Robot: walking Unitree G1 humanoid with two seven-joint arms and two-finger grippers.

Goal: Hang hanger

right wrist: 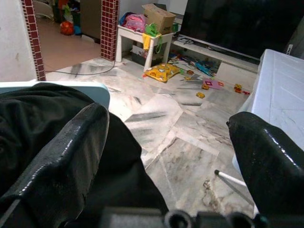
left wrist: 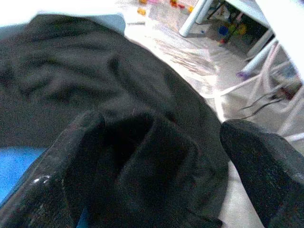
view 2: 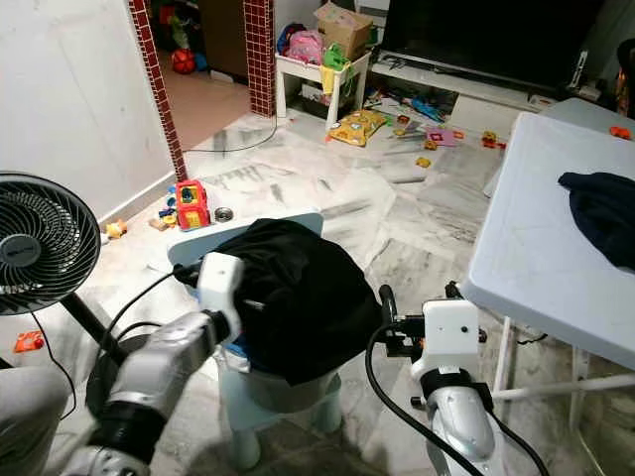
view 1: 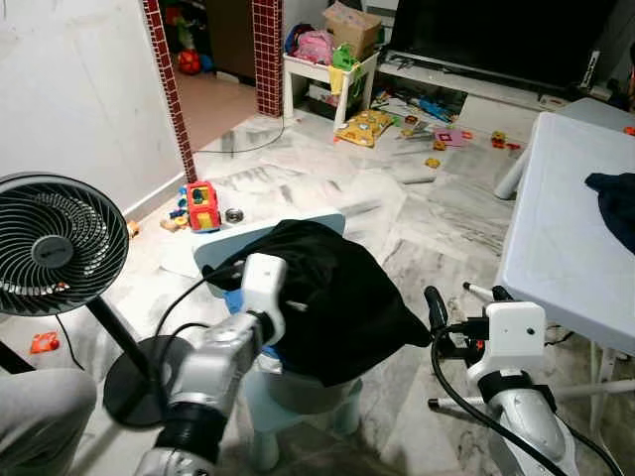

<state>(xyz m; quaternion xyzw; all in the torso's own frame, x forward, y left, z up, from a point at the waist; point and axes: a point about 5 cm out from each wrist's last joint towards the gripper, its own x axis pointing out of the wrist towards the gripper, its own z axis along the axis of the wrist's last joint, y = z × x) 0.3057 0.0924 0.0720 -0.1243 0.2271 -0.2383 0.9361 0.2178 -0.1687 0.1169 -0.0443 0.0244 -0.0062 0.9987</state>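
A black garment (view 1: 337, 288) lies heaped over a small light-blue chair (view 1: 213, 248). My left gripper (left wrist: 161, 137) is open right at the garment's near left side, its fingers (left wrist: 71, 161) spread either side of a fold of the cloth. A blue patch (left wrist: 14, 166) shows from under the garment; I cannot tell what it is. My right gripper (view 1: 466, 297) is open in the air just right of the garment, with nothing between its fingers (right wrist: 66, 152).
A black standing fan (view 1: 50, 243) is close on the left. A white table (view 1: 566, 228) with a dark cloth (view 1: 615, 203) stands on the right. Toys (view 1: 201, 206) litter the marble floor farther off. A grey-clad knee (view 1: 35, 412) is at the bottom left.
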